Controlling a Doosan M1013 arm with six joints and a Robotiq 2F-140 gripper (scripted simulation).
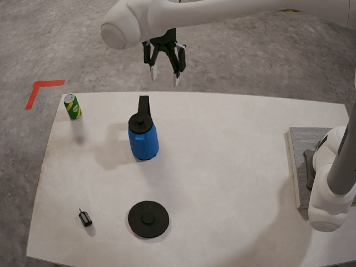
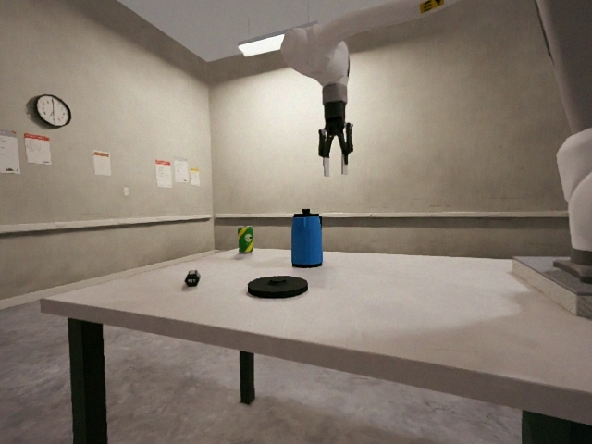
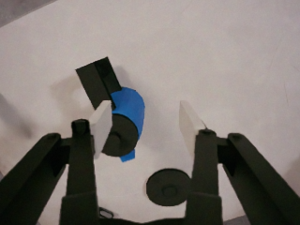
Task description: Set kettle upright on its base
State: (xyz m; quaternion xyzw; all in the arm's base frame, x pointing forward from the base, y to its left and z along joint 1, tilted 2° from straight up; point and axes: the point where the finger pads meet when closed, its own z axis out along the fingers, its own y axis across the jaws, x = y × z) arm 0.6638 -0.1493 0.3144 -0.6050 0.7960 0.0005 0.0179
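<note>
Top view: pale surface [image 1: 230, 172] over grey floor. Blue kettle [image 1: 143, 139] upright, black handle [image 1: 143, 104] toward the far edge; black base [image 1: 148, 218] with centre stud [image 1: 148, 218] well apart, nearer the front. Soda can [image 1: 72, 106] and a small black part [image 1: 85, 218] stand aside.

Exterior view: tool [image 2: 334, 166] hangs high above the kettle, fingers apart, holding nothing.

Wrist view: kettle below the left finger [image 3: 100, 127]. Judged rigid, smooth, moderately heavy; the handle offers the surest hold.
</note>
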